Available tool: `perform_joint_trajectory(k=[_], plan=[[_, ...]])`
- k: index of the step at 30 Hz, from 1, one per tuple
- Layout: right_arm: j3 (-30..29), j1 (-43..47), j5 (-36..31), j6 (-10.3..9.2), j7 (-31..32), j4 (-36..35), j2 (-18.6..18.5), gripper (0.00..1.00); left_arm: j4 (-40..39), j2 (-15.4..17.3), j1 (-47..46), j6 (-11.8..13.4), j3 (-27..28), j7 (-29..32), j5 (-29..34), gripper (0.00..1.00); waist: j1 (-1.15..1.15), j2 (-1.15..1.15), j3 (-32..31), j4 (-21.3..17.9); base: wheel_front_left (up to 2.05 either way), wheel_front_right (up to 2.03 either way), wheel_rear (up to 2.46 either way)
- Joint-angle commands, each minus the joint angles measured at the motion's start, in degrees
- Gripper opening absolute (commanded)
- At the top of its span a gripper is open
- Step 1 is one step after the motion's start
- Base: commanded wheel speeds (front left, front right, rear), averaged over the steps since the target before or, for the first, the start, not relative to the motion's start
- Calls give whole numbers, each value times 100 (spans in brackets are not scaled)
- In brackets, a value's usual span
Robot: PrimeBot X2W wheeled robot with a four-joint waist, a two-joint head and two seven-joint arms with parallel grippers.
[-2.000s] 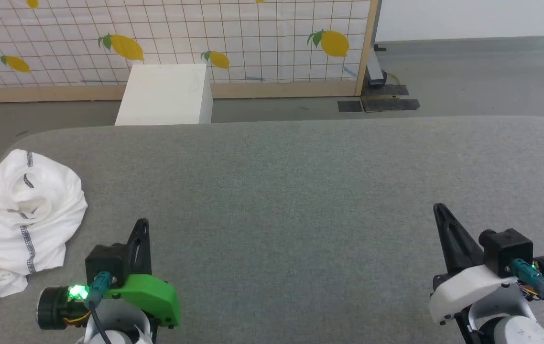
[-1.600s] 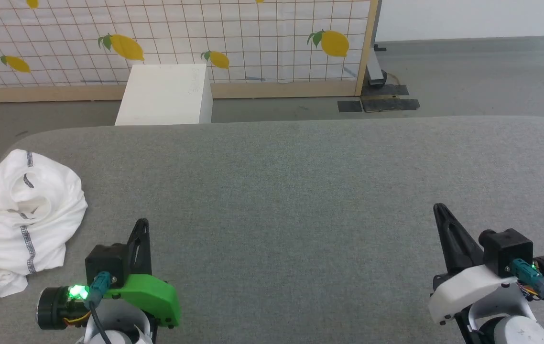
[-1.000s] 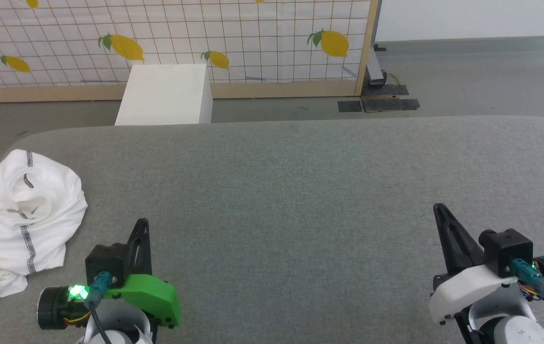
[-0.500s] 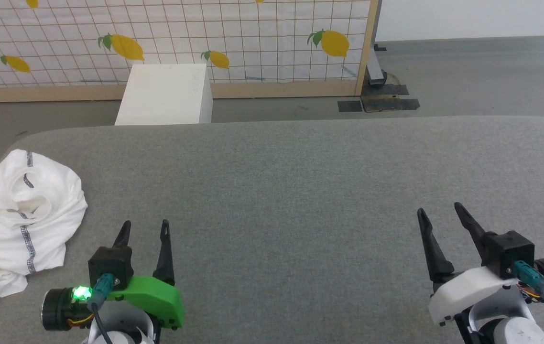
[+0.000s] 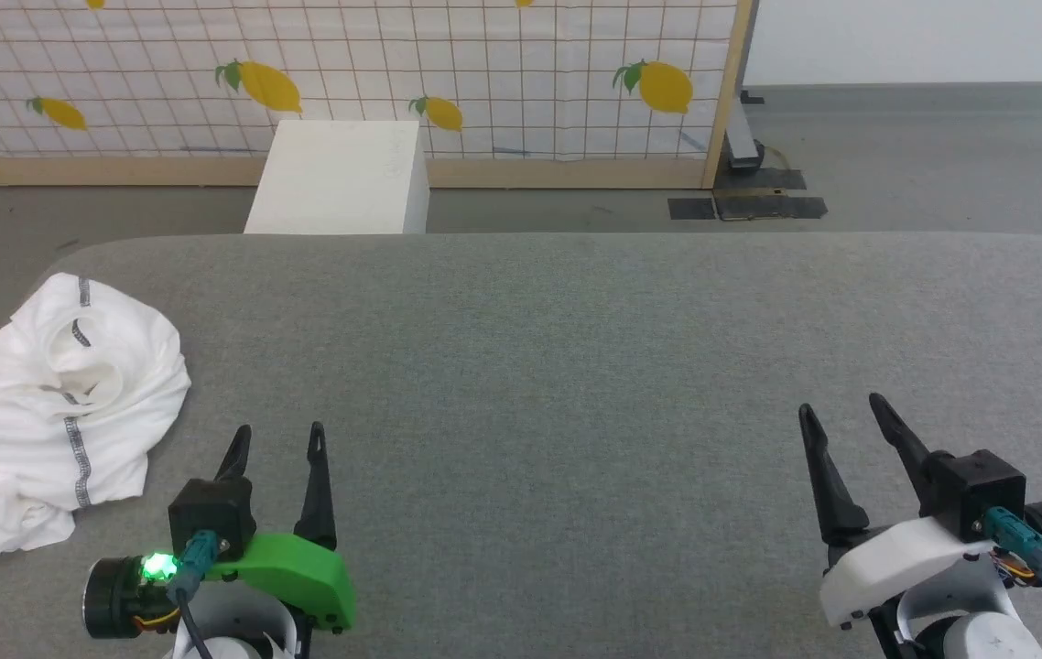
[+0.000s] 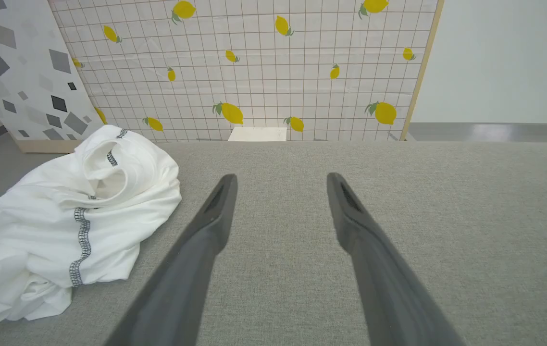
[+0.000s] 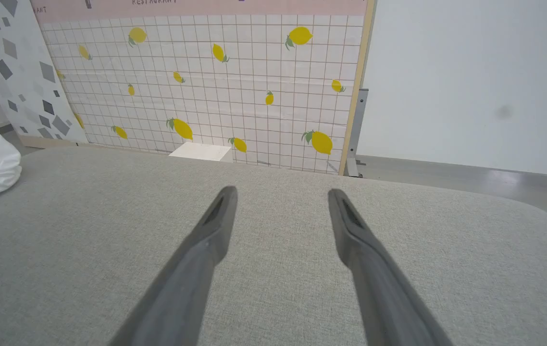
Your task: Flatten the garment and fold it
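Before a lemon-print screen [image 5: 503, 73], a grey table [image 5: 576, 348] bears the garment [image 5: 54, 403].

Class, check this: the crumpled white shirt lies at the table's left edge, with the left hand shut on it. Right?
No: the left hand is open and clear of the shirt, as the left wrist view shows. The rest holds.

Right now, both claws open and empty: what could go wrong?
1. The garment lies bunched at the left edge of the table; a tug could slide it off.
2. Its layers are piled up, so the left claw may pinch several at once.
3. The right claw sits far from it.
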Motion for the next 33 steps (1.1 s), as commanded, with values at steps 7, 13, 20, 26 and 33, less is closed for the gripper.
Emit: perform_joint_trajectory(k=[7, 13, 20, 26, 33], plan=[[41, 144, 85, -2, -135, 109, 0, 100, 61, 6, 114, 87, -24, -133, -113, 100, 0, 0, 1, 284, 0, 0, 0], [64, 159, 109, -3, -206, 171, 1, 100, 85, 9, 150, 136, -23, -203, -153, 100, 0, 0, -4, 541, 0, 0, 0], [94, 172, 138, -3, -289, 248, 1, 100, 115, 13, 183, 184, -23, -287, -208, 100, 0, 0, 7, 867, 0, 0, 0], [120, 185, 206, -4, -360, 337, 1, 100, 152, 17, 228, 226, 3, -357, -268, 100, 0, 0, 10, 1126, 0, 0, 0], [98, 205, 221, -4, -419, 389, 1, 100, 194, 14, 267, 256, -13, -441, -325, 100, 0, 0, 30, 1431, 0, 0, 0]])
